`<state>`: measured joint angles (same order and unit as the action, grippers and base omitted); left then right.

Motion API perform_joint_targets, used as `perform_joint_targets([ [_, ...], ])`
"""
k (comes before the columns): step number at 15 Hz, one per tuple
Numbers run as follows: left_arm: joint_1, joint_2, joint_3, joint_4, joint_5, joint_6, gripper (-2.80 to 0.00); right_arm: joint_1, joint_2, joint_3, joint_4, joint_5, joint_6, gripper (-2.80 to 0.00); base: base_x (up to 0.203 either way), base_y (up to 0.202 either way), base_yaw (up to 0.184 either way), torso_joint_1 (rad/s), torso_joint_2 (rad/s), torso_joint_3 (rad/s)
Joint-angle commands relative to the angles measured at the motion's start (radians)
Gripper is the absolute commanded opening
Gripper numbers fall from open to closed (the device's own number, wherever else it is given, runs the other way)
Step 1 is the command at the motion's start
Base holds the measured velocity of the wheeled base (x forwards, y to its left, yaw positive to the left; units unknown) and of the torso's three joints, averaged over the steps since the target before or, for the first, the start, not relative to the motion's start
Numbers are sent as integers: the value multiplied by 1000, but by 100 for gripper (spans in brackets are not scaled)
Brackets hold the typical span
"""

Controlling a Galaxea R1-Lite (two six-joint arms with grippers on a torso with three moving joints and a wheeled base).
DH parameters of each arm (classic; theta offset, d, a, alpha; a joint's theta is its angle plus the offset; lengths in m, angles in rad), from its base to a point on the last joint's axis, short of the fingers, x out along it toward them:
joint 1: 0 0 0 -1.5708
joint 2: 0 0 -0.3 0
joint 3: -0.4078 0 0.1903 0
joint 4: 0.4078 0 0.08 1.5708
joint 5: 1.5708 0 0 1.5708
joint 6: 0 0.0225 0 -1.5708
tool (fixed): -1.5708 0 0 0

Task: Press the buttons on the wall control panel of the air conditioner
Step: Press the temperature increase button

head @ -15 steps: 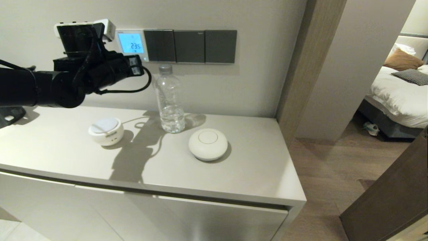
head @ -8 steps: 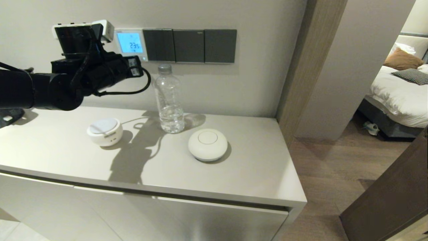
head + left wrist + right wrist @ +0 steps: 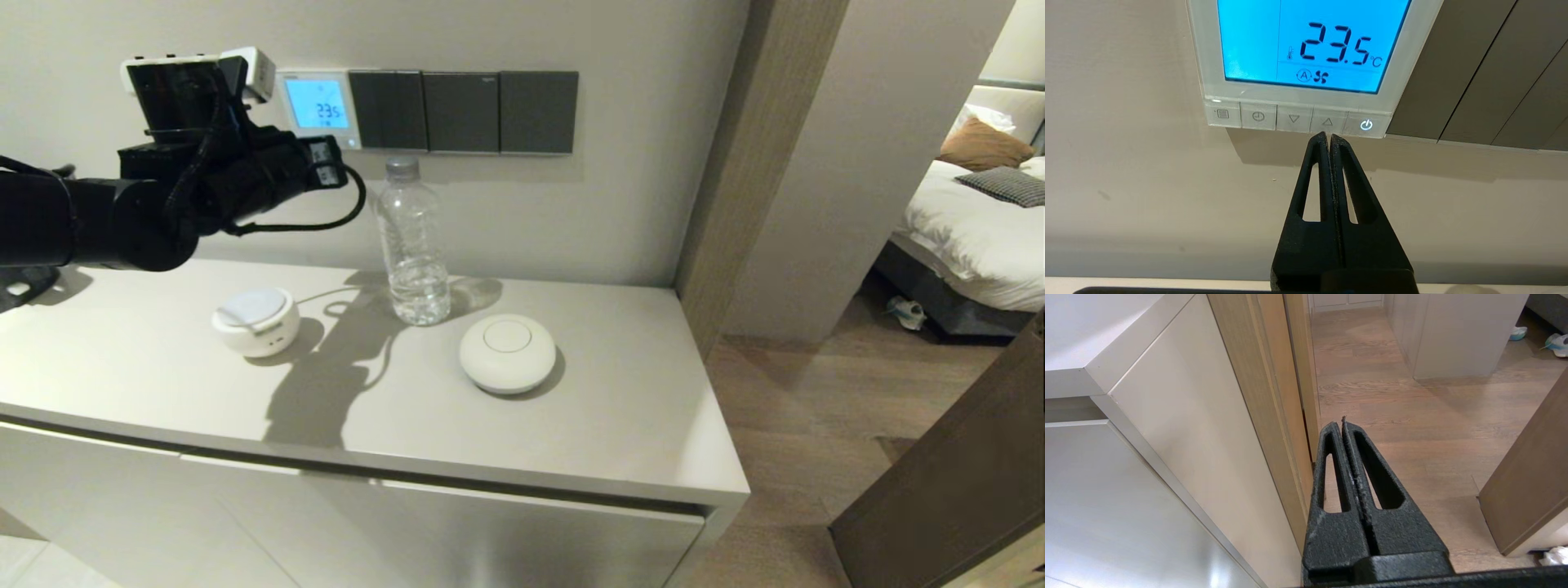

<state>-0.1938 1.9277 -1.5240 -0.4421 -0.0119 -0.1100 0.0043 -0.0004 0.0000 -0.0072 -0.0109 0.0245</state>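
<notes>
Pressing step in hand: left gripper [image 3: 1328, 136] raised to wall, closed black fingers [image 3: 1318, 171] pinched into one point, holding nothing, tip just under row of small pale keys [image 3: 1294, 119] on small square white-framed thermostat panel with glowing blue screen [image 3: 1306, 45], beside dark grey switch plates [image 3: 464, 112] above pale cabinet top [image 3: 620, 408]

Contact with up-arrow key unclear; next move likely short push forward onto it

Right gripper [image 3: 1343, 424] parked low beside cabinet, fingers closed, empty
</notes>
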Motion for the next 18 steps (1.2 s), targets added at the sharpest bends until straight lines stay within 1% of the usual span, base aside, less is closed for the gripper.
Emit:
perform_joint_targets([
  [1, 1, 11, -11, -3, 0, 0, -280, 0, 0, 3, 0, 0, 0, -280, 0, 0, 0, 0, 0, 0],
  [7, 2, 52, -43, 1, 0, 0, -280, 0, 0, 3, 0, 0, 0, -280, 0, 0, 0, 0, 0, 0],
  [11, 3, 41, -39, -1, 0, -2, -280, 0, 0, 2, 0, 0, 0, -280, 0, 0, 0, 0, 0, 0],
  [16, 2, -42, 17, -3, 0, -2, -280, 0, 0, 3, 0, 0, 0, -280, 0, 0, 0, 0, 0, 0],
  [18, 2, -115, 73, -3, 0, -1, -280, 0, 0, 3, 0, 0, 0, -280, 0, 0, 0, 0, 0, 0],
])
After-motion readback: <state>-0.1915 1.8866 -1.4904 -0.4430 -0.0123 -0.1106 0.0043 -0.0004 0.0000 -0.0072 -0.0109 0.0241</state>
